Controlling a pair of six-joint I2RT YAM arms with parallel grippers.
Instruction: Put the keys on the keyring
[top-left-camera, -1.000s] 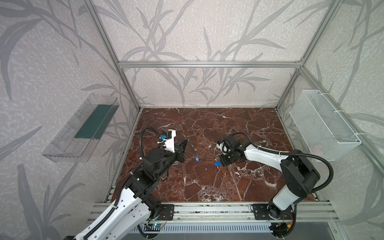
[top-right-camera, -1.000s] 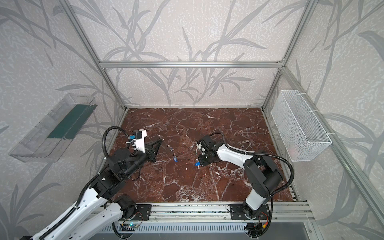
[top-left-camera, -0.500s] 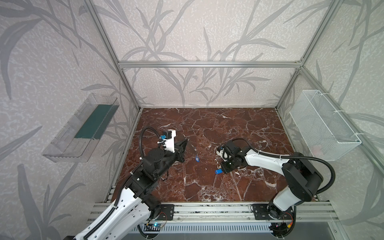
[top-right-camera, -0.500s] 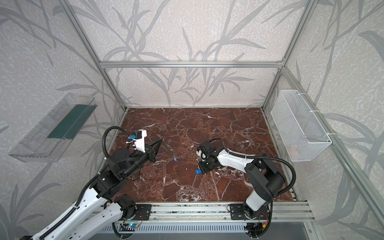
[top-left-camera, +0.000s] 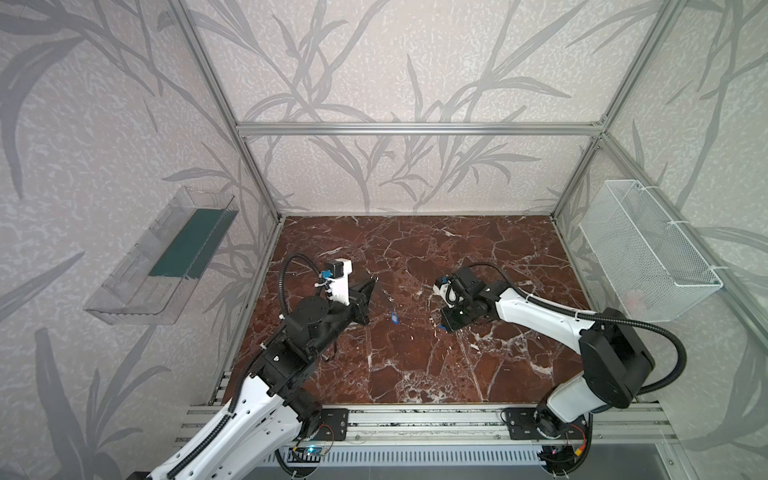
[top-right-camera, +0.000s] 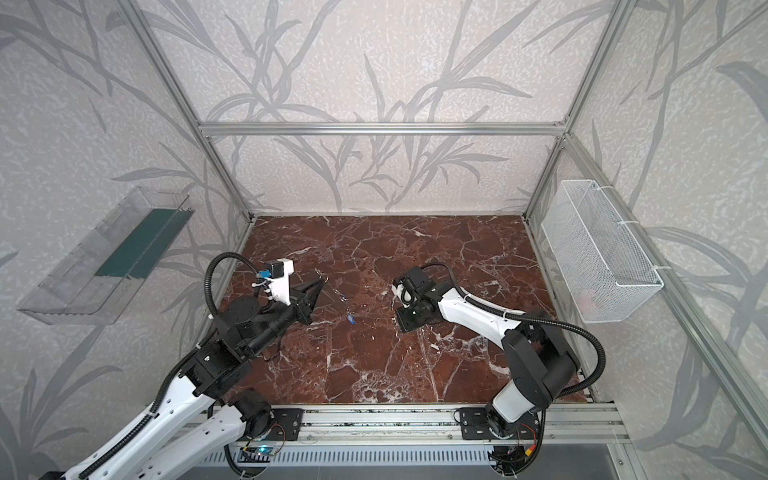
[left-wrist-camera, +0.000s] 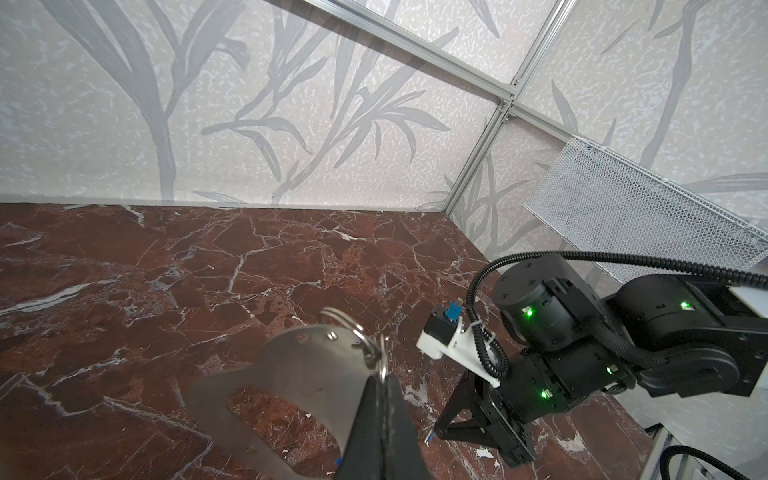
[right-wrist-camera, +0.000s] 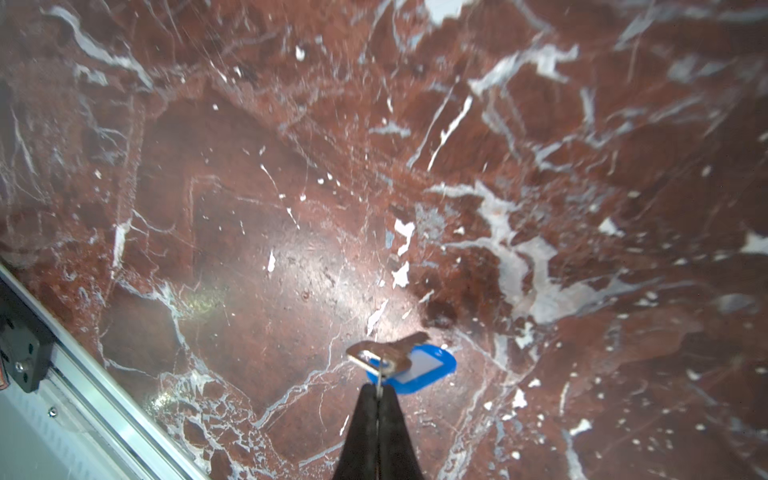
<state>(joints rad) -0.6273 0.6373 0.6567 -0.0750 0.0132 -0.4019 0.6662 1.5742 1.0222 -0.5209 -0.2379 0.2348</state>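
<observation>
Since a second ago the right arm (top-left-camera: 540, 316) has turned its wrist, so its blue tag (right-wrist-camera: 422, 368) is nearly hidden from above; the left arm (top-left-camera: 316, 320) has stayed put. My right fingers (right-wrist-camera: 376, 401) are pinched shut and hold one key (right-wrist-camera: 384, 353) by its little loop (right-wrist-camera: 379, 379). The tag hangs by it, close over the surface (right-wrist-camera: 249, 208) (I cannot tell if it touches). My left fingers (left-wrist-camera: 376, 401) are shut on the keyring (left-wrist-camera: 299, 374), near the edge with the holes, and some rings (left-wrist-camera: 359, 338) sit in those holes already.

I think the job now is to bring the key to the keyring. I should go slowly, keep the loop lined up with a free hole, and hold the keyring very still.

The surface is dark red stone with white cracks, hard and shiny, so a dropped key could slide. Pale walls (top-left-camera: 395, 62) with grey leaves stand all round, and a wire basket (top-left-camera: 648, 257) hangs on one side.
</observation>
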